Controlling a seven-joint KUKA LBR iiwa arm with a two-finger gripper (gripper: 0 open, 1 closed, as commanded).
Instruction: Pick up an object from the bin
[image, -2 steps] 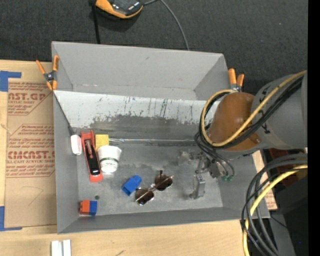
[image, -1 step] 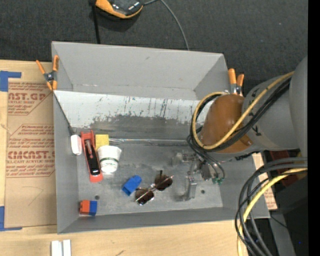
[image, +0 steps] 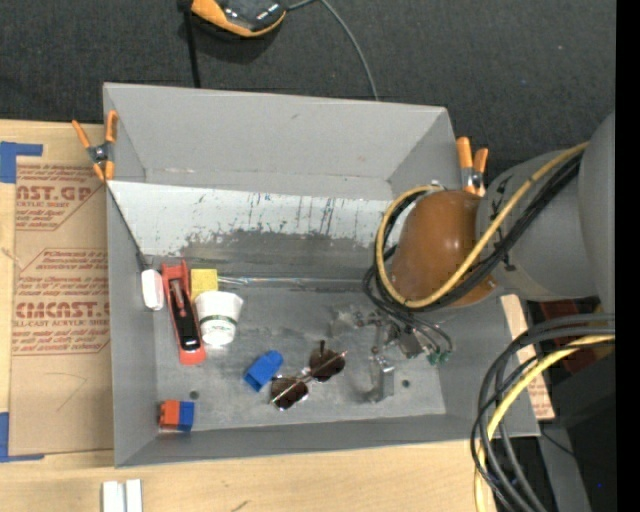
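sunglasses (image: 308, 377) flat on bin floor (image: 290, 310), just beside claw (image: 380, 380), not touching

On the floor of the grey metal bin (image: 290, 305) lie a red stapler (image: 183, 312), a yellow block (image: 204, 281) and a white cup (image: 218, 318) at the left, a blue block (image: 263, 370) beside brown sunglasses (image: 308, 377) near the middle, and a small red-and-blue piece (image: 176, 415) in the near-left corner.

Bin floor (image: 290, 305) lies open at its middle; sunglasses (image: 308, 376) and blue block (image: 263, 370) obstruct beside the claw (image: 383, 375).
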